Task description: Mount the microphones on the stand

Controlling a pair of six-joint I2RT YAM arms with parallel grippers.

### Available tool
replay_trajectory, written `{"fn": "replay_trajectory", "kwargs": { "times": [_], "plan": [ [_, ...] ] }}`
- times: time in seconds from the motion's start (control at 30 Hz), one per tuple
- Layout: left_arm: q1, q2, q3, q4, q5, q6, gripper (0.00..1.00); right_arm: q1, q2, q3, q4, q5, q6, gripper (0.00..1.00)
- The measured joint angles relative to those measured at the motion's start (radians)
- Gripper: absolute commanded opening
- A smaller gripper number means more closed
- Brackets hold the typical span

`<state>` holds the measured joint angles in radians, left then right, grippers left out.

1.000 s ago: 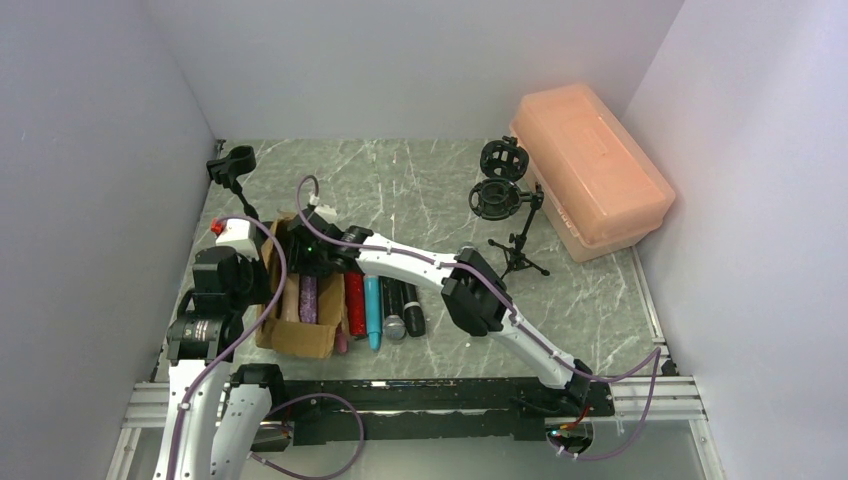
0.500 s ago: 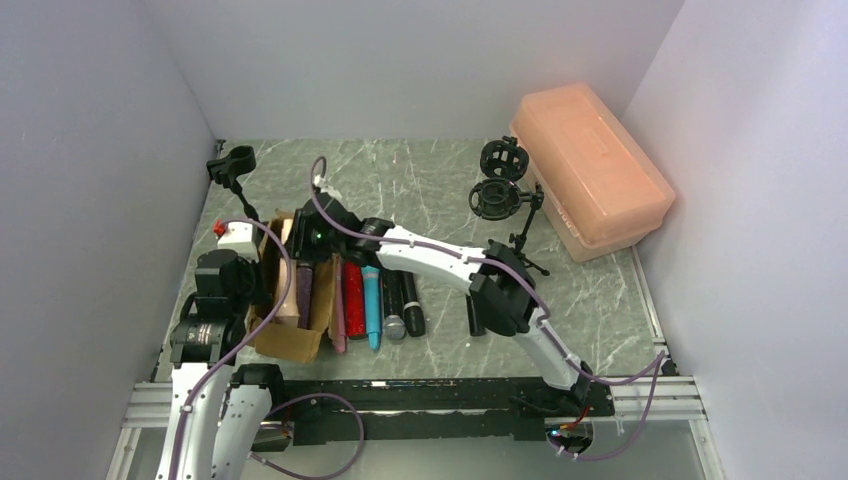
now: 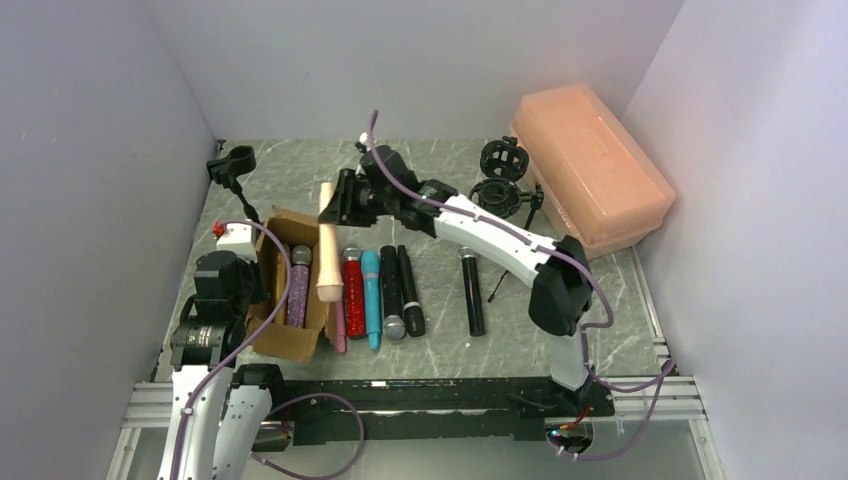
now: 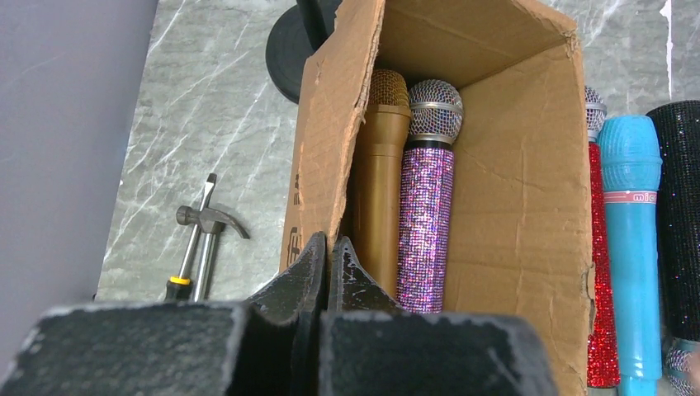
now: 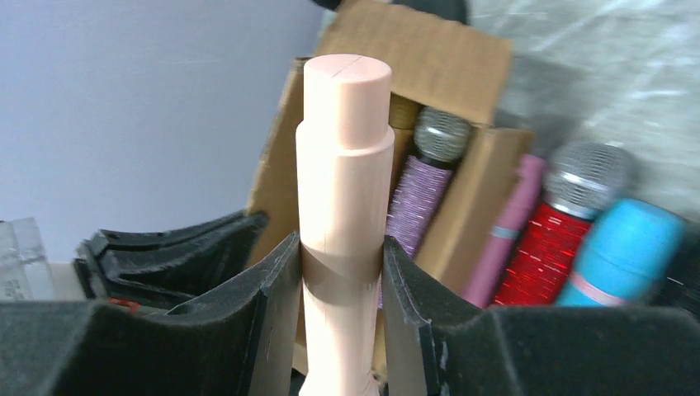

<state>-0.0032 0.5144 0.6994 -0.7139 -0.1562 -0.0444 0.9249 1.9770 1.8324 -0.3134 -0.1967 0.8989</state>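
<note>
My right gripper (image 3: 338, 205) (image 5: 340, 247) is shut on a peach microphone (image 3: 327, 255) (image 5: 345, 157) and holds it roughly level in the air over the cardboard box's right wall. My left gripper (image 3: 260, 283) (image 4: 328, 247) is shut on the left wall of the box (image 3: 280, 225) (image 4: 512, 206). A gold microphone (image 4: 380, 165) and a purple glitter one (image 3: 298, 285) (image 4: 425, 214) lie in the box. Pink (image 3: 338, 325), red glitter (image 3: 353, 285), blue (image 3: 371, 295) and three black microphones (image 3: 392, 290) (image 3: 470, 290) lie on the table to its right. Two shock-mount stands (image 3: 497, 195) are at the back right, and a clip stand (image 3: 232, 168) at the back left.
An orange lidded bin (image 3: 590, 170) stands at the back right against the wall. A small hammer (image 4: 198, 239) lies left of the box. Grey walls close in both sides and the back.
My right gripper has drawn the peach microphone out of the box, up and toward the back. The arm swung away, uncovering a black microphone. The box has settled flatter.
</note>
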Motion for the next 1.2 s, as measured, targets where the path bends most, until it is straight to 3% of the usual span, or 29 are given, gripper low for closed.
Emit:
{"fn": "replay_trajectory", "kwargs": {
  "times": [0.13,0.33,0.63,0.73,0.83,1.07,1.2],
  "plan": [
    [0.0,-0.001,0.0,0.0,0.0,0.0,0.0,-0.053,-0.073,-0.046,-0.126,0.011,-0.082,0.12],
    [0.0,-0.009,0.0,-0.002,0.002,0.0,0.0,-0.102,-0.191,-0.259,-0.283,0.119,-0.193,0.11],
    [0.0,-0.016,0.0,-0.003,0.005,0.0,0.0,-0.177,-0.21,-0.509,-0.373,0.227,-0.27,0.12],
    [0.0,-0.016,0.0,-0.003,0.006,0.0,0.0,-0.19,-0.206,-0.517,-0.374,0.248,-0.286,0.2],
    [0.0,-0.016,0.0,-0.005,0.007,-0.001,0.0,-0.19,-0.189,-0.517,-0.367,0.274,-0.302,0.35],
    [0.0,-0.015,0.0,-0.007,0.018,-0.002,0.0,-0.19,-0.103,-0.517,-0.367,0.367,-0.317,0.38],
    [0.0,-0.015,0.0,-0.008,0.021,-0.003,0.0,-0.189,-0.084,-0.516,-0.374,0.404,-0.315,0.61]
  ]
}}
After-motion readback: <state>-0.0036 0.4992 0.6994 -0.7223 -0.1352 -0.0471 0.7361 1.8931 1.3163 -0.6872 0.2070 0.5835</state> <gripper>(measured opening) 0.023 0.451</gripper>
